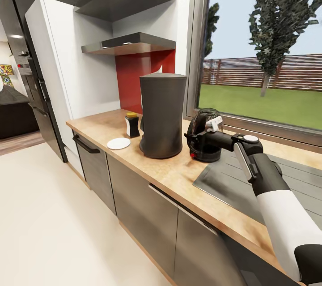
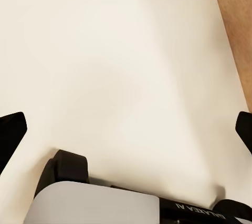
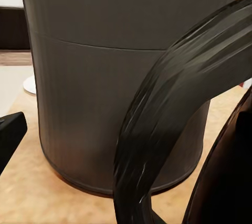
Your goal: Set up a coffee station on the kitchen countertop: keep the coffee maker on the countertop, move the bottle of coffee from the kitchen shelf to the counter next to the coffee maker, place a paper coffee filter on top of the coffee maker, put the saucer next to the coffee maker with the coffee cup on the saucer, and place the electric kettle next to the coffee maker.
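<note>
Tall coffee maker [image 1: 163, 116] standing on the kitchen countertop [image 1: 107, 127], bottle of coffee [image 1: 132, 125] just left of it, white saucer [image 1: 118, 143] lying flat in front of the bottle. Right gripper [image 1: 203, 139] reaching in at the electric kettle [image 1: 205, 135], which sits right beside the sink [image 1: 223, 178]. Grip itself hard to make out.

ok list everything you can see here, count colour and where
coffee maker: 1, dark grey, on the kitchen countertop
bottle of coffee: 1, dark with yellow cap, left of the coffee maker
saucer: 1, white, on the countertop in front of the bottle
electric kettle: 1, glossy dark, right of the coffee maker by the sink
kitchen shelf: 2, dark grey, on the wall above
fridge: 1, black, far left
right gripper: 1, black, at the kettle's handle
left gripper: 1, black fingertips, over pale floor
</note>
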Available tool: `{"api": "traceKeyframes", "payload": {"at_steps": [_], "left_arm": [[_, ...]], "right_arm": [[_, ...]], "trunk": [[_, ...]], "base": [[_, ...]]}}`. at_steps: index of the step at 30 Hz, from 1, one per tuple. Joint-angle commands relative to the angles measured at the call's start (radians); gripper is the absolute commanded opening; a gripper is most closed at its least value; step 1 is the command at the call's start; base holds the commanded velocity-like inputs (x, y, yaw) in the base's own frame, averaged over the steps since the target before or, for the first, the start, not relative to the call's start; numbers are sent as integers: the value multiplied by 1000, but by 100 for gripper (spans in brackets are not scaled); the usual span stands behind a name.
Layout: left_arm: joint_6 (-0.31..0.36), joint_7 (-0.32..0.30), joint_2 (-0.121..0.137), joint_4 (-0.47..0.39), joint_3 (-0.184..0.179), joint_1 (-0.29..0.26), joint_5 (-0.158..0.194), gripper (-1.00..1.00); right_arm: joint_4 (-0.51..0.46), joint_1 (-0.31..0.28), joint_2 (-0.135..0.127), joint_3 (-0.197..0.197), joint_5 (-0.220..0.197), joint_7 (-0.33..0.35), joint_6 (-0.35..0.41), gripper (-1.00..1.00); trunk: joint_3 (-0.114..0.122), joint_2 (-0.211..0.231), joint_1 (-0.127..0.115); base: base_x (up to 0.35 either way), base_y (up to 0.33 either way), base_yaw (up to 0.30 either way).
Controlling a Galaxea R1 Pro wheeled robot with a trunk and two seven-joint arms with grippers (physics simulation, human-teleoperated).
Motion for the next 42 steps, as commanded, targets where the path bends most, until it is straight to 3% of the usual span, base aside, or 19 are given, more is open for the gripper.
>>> {"api": "traceKeyframes", "payload": {"at_steps": [1, 42], "left_arm": [[2, -3, 0, 0, -8, -1, 10, 100], [2, -3, 0, 0, -8, -1, 10, 100]], "right_arm": [[0, -1, -1, 2, -7, -2, 7, 100], [0, -1, -1, 2, -6, -3, 7, 100]], "trunk": [[-1, -1, 0], [-1, -1, 0]], "base": [[0, 0, 0], [-33, -24, 0]]}}
